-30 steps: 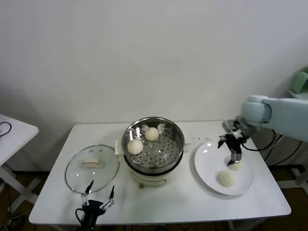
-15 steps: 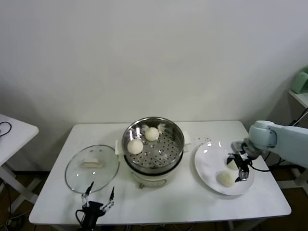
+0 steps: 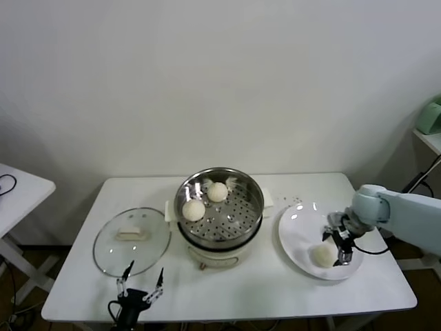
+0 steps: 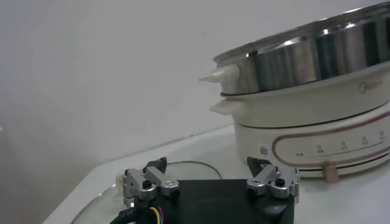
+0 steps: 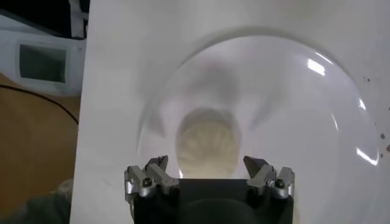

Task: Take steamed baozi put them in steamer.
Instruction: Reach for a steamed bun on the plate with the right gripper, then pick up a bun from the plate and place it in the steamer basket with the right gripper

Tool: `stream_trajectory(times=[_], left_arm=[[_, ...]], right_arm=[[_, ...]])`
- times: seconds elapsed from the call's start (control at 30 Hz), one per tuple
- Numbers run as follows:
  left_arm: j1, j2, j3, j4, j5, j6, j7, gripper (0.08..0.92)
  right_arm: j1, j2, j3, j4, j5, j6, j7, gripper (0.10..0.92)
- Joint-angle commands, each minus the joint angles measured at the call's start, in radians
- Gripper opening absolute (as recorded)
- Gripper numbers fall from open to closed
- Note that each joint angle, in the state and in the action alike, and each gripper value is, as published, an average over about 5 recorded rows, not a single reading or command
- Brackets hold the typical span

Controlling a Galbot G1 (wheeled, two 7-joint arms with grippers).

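Baozi: two in steamer; at least one on plate. Right gripper spread over plate bun. Left gripper spread, parked at table edge.

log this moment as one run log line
right gripper: open, over bun on plate | left gripper: open, parked by lid | steamer: two buns inside

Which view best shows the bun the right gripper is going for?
Right wrist view: the baozi fills the frame between open fingers, pleats visible. Head view shows it small on the plate, partly covered by the right gripper. Left wrist view misses it.
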Motion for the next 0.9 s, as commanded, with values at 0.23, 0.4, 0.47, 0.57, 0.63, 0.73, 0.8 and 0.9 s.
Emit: stream_trajectory(times=[0.23,0.4,0.47,0.57,0.63,0.73,0.8,0.9], left_arm=[[0.001,0.000,-0.002,0.001,0.000,-0.002,-0.001,0.823],[0.002,-0.002,-0.002,-0.003,0.001,-0.002,-0.001,0.823],[0.003,-0.002,-0.003,-0.004,0.002,-0.001,-0.001,0.823],[0.003,-0.002,-0.003,-0.005,0.003,0.000,-0.001,0.823],[0.004,-0.002,-0.003,-0.006,0.004,-0.001,-0.001,0.823],[0.005,-0.002,-0.003,-0.005,0.005,-0.001,-0.001,0.823],[0.005,-0.003,-0.003,-0.005,0.006,-0.001,-0.001,0.823],[0.005,-0.003,-0.002,-0.006,0.009,0.000,-0.001,0.823]], right_arm=[[-0.073,0.009,0.055,-0.016,-0.040,0.002,0.007,0.736],[-0.035,0.006,0.052,-0.004,-0.041,0.009,0.000,0.679],[0.022,0.005,0.023,0.011,-0.031,0.022,-0.011,0.664],[0.159,0.008,-0.066,0.044,0.004,0.052,-0.035,0.655],[0.294,0.020,-0.161,0.072,0.042,0.081,-0.055,0.654],[0.502,0.053,-0.304,0.113,0.094,0.149,-0.097,0.653],[0.621,0.085,-0.363,0.129,0.122,0.205,-0.131,0.653],[0.771,0.145,-0.393,0.131,0.158,0.292,-0.175,0.653]])
